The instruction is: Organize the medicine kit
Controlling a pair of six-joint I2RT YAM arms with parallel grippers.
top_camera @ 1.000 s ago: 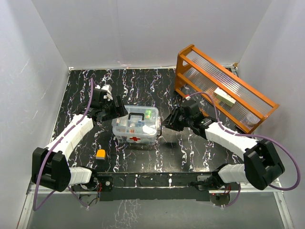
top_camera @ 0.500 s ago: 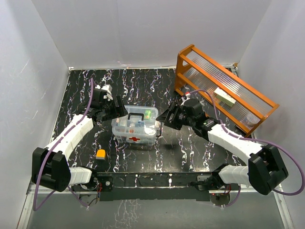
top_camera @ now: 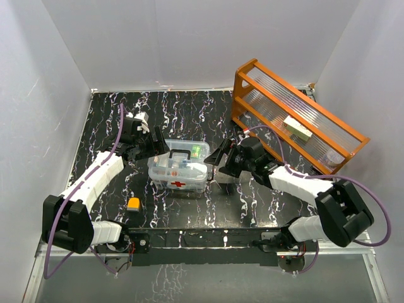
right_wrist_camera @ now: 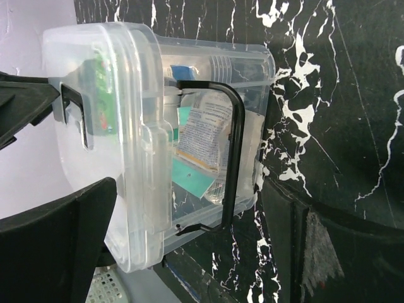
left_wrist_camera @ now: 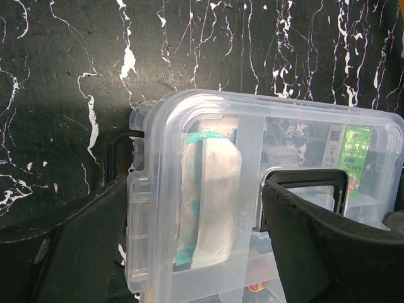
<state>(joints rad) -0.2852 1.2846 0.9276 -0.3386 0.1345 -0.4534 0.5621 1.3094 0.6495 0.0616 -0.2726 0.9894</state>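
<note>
The right gripper (top_camera: 219, 164) is seen with its jaws wide apart and clamped on nothing, just beside the right end of the clear rectangular plastic medicine kit (top_camera: 180, 169); the left gripper (top_camera: 154, 146) is likewise spread, straddling the kit's far left corner, and whether its pads press the plastic cannot be told; the kit is set near the middle of the black white-veined table (top_camera: 189, 113), lid on. The box is judged light and stiff yet smooth, so a pinch on bare walls may slip, and packets inside may shift if it is tilted; a hold is best taken at the black lid handle (top_camera: 181, 153) or across the short ends by the black wire clasp (right_wrist_camera: 235, 158).
</note>
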